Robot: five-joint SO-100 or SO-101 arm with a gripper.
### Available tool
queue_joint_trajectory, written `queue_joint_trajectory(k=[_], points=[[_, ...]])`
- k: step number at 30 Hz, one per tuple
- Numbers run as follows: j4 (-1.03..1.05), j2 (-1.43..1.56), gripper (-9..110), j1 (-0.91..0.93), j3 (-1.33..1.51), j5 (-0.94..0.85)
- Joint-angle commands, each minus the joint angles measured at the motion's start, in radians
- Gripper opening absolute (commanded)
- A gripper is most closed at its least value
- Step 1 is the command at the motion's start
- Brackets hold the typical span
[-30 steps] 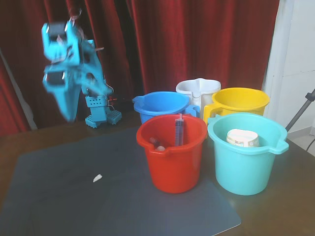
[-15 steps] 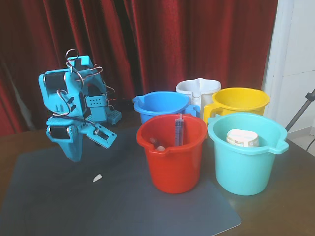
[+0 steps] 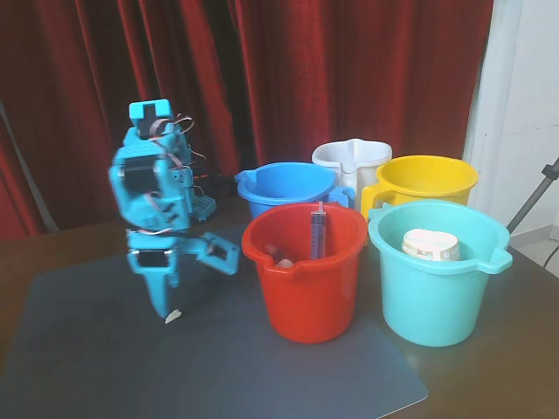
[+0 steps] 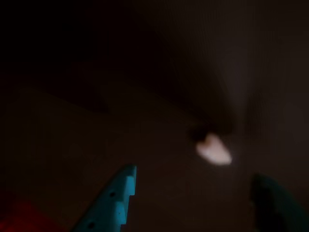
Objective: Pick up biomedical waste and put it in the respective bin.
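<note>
The biomedical waste (image 3: pixel 173 316) is a tiny off-white tapered piece lying on the dark mat, left of the red bucket. My turquoise gripper (image 3: pixel 197 289) stands open just over it: one finger points down with its tip right beside the piece, and the other is swung out to the right. In the dim, blurred wrist view the piece (image 4: pixel 213 150) shows just ahead of the gap between the fingertips of the gripper (image 4: pixel 194 175). Nothing is held. The bin, a yellow bucket (image 3: pixel 454 183), stands at the back right behind the teal bucket.
A red bucket (image 3: pixel 306 297) holding an upright syringe (image 3: pixel 318 230) stands close to the right of the gripper. A teal bucket (image 3: pixel 432 301) holds a white roll (image 3: pixel 430 245). Blue (image 3: pixel 284 188) and white (image 3: pixel 349 160) buckets stand behind. The grey mat (image 3: pixel 96 367) extends forward and left.
The arm has swung down and to the right from high at the left, bringing the gripper onto the mat by the small piece. Its jaws have spread open.
</note>
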Motion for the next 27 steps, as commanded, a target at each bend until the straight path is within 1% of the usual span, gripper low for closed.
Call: queue_joint_trajectory(k=[1,8,18,22,27], points=[[-0.032,0.032,28,-0.021,0.006,0.006],[-0.112,0.025,28,-0.034,0.009,0.046],[-0.110,0.017,28,-0.021,0.006,0.029],[-0.110,0.017,28,0.026,0.003,0.029],[-0.104,0.017,28,0.034,0.009,0.006]])
